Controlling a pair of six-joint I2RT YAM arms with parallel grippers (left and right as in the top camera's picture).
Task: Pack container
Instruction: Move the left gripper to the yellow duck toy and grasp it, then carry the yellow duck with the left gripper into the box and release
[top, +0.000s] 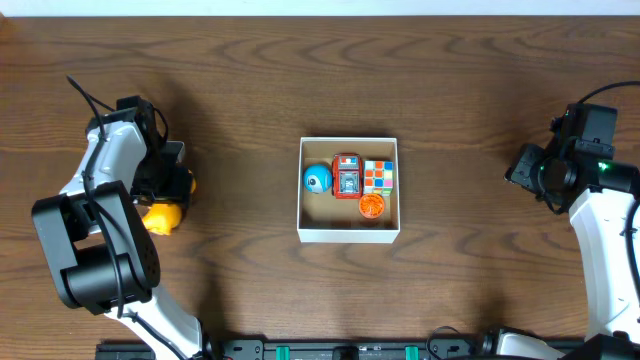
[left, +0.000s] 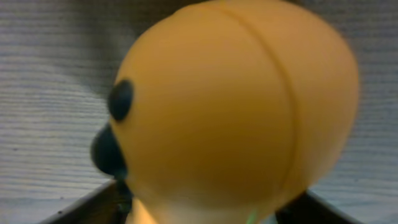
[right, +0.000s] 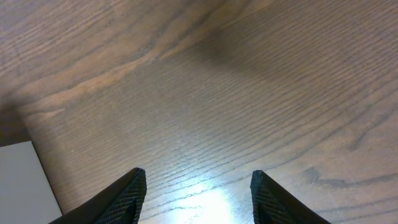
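The container is a small white box with a brown inside at the table's middle. It holds a blue ball, a red toy car, a colour cube and an orange round toy. My left gripper is at the far left, closing round an orange-yellow toy. That toy fills the left wrist view, between the dark fingers. My right gripper is open and empty at the far right, above bare wood.
The table is dark brown wood. A white corner shows at the lower left of the right wrist view. Black mounts run along the front edge.
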